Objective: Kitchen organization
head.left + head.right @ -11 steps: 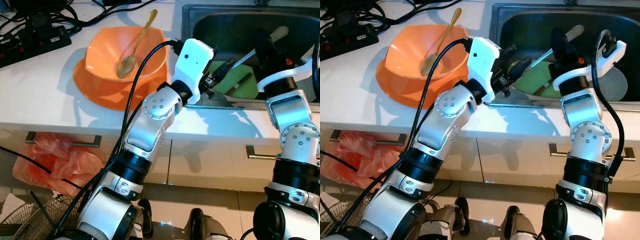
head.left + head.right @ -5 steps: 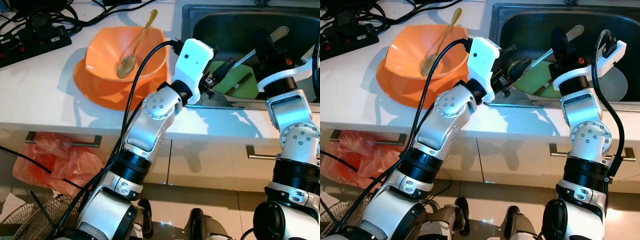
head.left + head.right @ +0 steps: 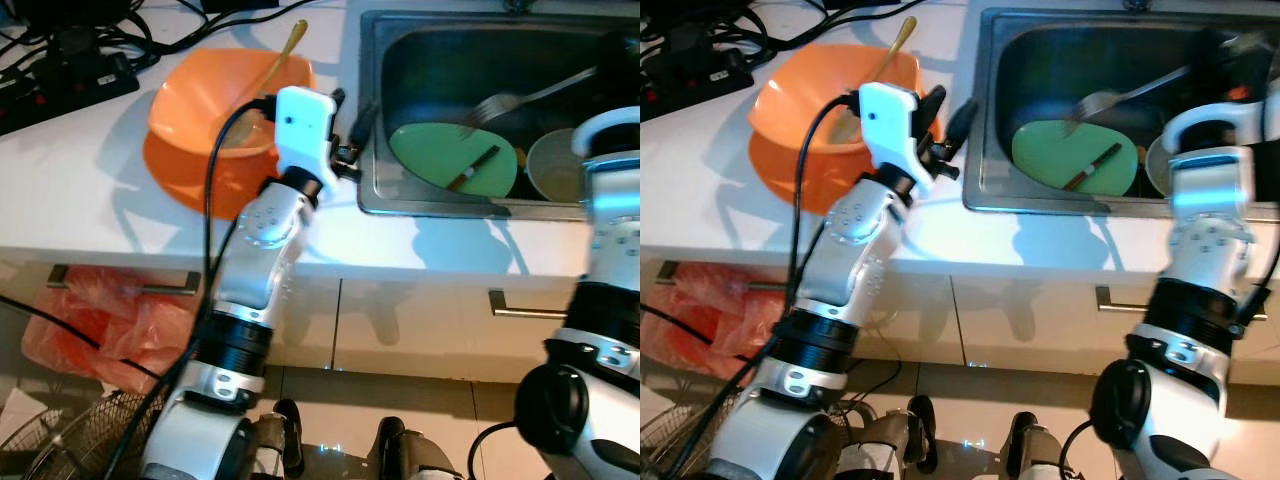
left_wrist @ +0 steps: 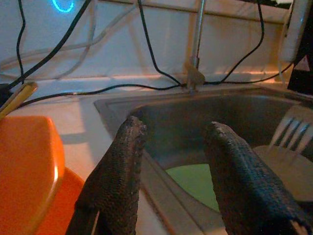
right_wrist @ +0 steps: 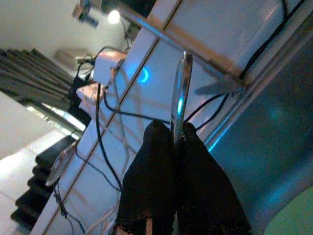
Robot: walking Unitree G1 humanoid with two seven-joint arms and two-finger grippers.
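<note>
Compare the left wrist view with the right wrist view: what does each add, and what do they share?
Left wrist view: the open left gripper at the sink's edge, the orange bowl beside it, the fork's tines.

Right wrist view: the right gripper clamped on the fork's handle.

Both: the green plate in the sink, and cables on the wall.

Place: we take it for a home kitchen
Signs: our steel sink (image 3: 372,120) holding dirty dishes, white counter (image 3: 90,190), cupboard handles (image 3: 515,305) below, tap (image 4: 195,73) behind
</note>
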